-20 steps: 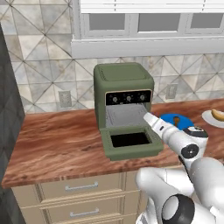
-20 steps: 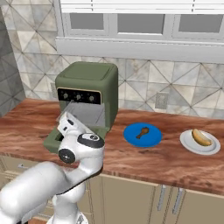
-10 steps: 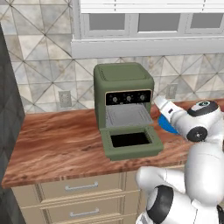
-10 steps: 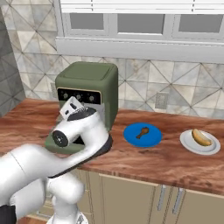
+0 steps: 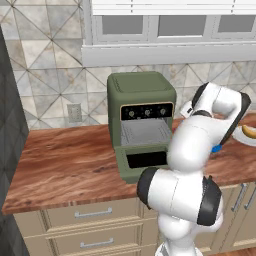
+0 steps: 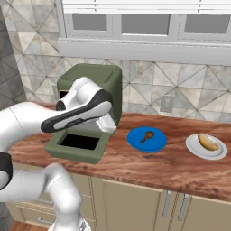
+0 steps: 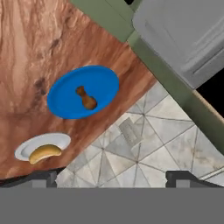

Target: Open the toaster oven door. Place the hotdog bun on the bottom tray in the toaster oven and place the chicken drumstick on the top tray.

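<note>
1. Right now we see the toaster oven on the wooden counter, back against the tiled wall, beside a wall outlet.
2. Its door is dropped fully open and lies flat out front; the dark glass window faces up.
3. Inside we see a grey rack across the cavity. Three knobs sit on the black strip above the opening.
4. Our gripper hangs above the counter to the right of the oven, jaws spread wide, nothing between them.
5. In the hand view both fingertips show at the bottom, well apart, with tiled wall between them.
6. Chicken drumstick lies on a blue plate, right of the oven, near the open door but apart from it.
7. Hotdog bun lies on a white plate, further right, just beside the blue plate but not touching.
8. In the left base view our arm covers most of the blue plate; the bun peeks out at the right edge.
9. Cabinet drawers run under the counter.
</note>
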Motion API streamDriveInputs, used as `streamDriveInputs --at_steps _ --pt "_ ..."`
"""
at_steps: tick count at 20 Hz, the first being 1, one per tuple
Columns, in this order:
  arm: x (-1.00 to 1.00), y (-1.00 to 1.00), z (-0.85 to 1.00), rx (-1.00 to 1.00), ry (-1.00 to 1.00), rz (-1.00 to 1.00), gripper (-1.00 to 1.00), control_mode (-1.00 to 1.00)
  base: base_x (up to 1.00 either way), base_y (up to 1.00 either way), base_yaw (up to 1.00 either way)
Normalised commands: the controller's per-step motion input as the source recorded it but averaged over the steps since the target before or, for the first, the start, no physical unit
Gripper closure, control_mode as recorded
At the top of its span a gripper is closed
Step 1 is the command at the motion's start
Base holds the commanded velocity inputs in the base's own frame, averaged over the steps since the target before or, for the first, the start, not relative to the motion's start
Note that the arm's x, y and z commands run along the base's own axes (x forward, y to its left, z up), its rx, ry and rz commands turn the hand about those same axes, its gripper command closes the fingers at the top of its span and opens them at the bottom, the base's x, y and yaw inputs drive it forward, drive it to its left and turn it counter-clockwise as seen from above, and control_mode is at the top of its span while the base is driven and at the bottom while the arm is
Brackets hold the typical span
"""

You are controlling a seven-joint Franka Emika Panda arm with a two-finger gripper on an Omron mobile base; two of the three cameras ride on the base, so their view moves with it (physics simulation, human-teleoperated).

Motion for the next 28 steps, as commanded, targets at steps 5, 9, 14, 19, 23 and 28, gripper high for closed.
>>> streamDriveInputs --at_steps 5,9,14,19,23,28 --pt "0.00 -0.37 0.36 0.02 0.80 -0.20 -1.00 -1.00 0.00 0.00 0.00" --pt "0.03 -0.28 0.13 0.12 0.52 0.01 -1.00 -1.00 0.00 0.00 0.00" --pt "0.07 -0.32 0.09 0.27 0.50 0.23 -1.00 -1.00 0.00 0.00 0.00" --pt "0.39 -0.08 0.12 0.26 0.50 0.26 -1.00 -1.00 0.00 0.00 0.00" --pt "0.53 -0.03 0.26 0.20 0.35 0.14 -1.00 -1.00 0.00 0.00 0.00" --pt "0.58 -0.22 0.49 0.15 0.23 0.04 -1.00 -1.00 0.00 0.00 0.00"
